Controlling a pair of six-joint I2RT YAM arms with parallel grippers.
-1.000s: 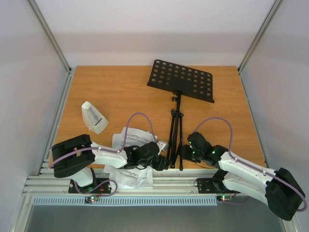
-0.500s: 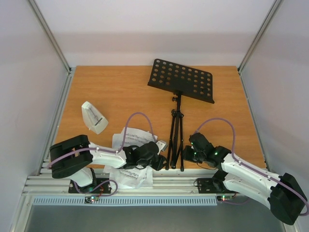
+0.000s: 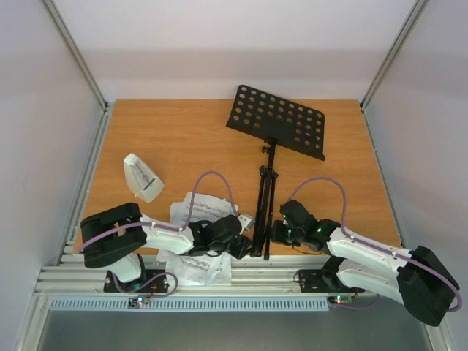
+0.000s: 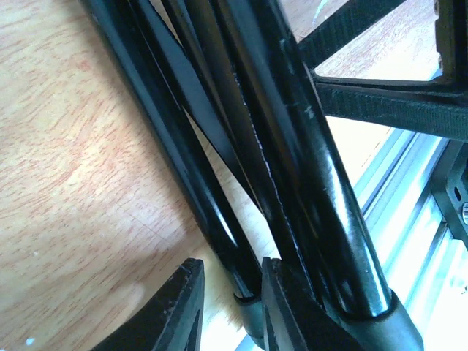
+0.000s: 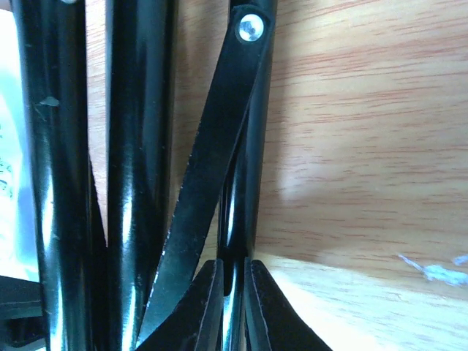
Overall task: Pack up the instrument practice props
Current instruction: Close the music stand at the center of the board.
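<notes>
Packing well short of done, judging by the layout. Music stand (image 3: 267,183) lying on the table (image 3: 183,139), perforated desk (image 3: 276,123) tilted at its top, tripod legs (image 3: 262,232) drawn nearly together at the base. Folding the legs apparently the step in hand.

Left gripper (image 4: 232,263) low at the stand's left side, jaws clenched around one leg near its lower end, going by the wrist view. Right gripper (image 5: 233,263) low at the stand's right side, jaws pinched tight on a thin black leg or brace.

Metronome (image 3: 141,177) well to the left of the stand, on bare wood, not in either grip. Sheet-music pages (image 3: 201,210) just left of the stand's feet, loose and rumpled, some hanging past the table's near edge. No case, bag or box visible for any of it.

Probably left to do: collapse the legs fully, fold or lower the desk, then gather pages and metronome.
</notes>
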